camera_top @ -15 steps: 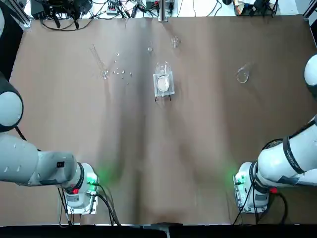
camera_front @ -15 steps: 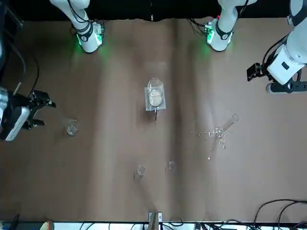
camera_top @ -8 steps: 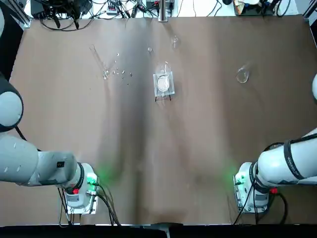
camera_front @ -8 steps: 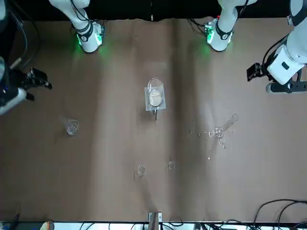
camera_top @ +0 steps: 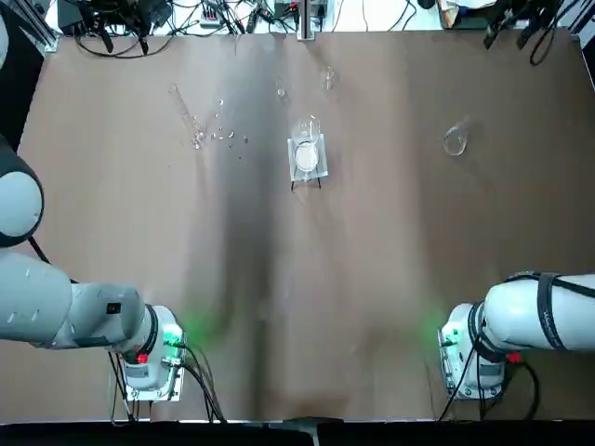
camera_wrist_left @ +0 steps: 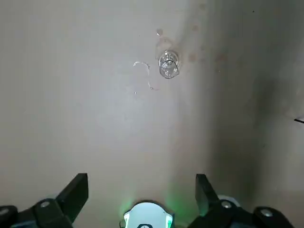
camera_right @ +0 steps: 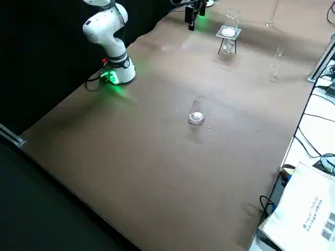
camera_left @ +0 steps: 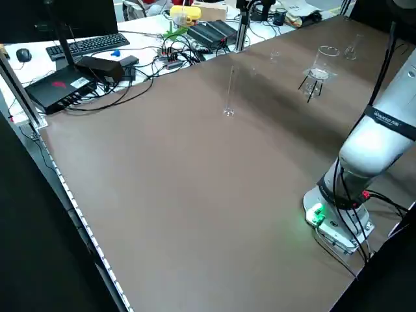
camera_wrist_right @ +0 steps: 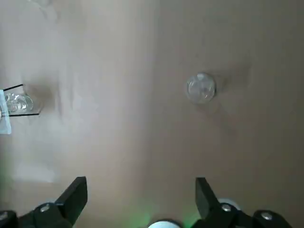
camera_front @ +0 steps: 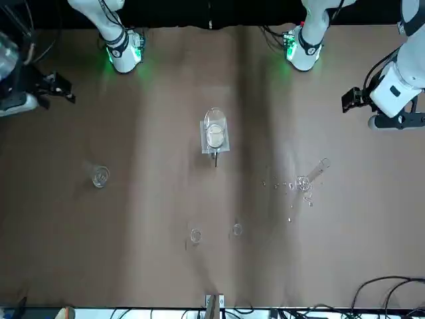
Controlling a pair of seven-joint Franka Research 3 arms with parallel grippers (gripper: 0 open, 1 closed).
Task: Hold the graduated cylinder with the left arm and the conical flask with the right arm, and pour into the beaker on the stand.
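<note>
**Both grippers high, glassware standing free**

Left gripper (camera_wrist_left: 141,190) and right gripper (camera_wrist_right: 141,192) hover spread and empty. Beyond stand the conical flask (camera_top: 455,141) at the right, the graduated cylinder (camera_top: 191,121) at the left and, between them, the beaker (camera_top: 306,141) on its stand (camera_top: 308,174).

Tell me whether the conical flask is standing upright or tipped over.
Upright. In the right side view the conical flask stands on its wide base, neck up; the right wrist view looks straight down its round mouth. No hand is touching it.

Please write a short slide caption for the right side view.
Conical flask stands alone mid-table; beaker on its stand waits farther back.
</note>
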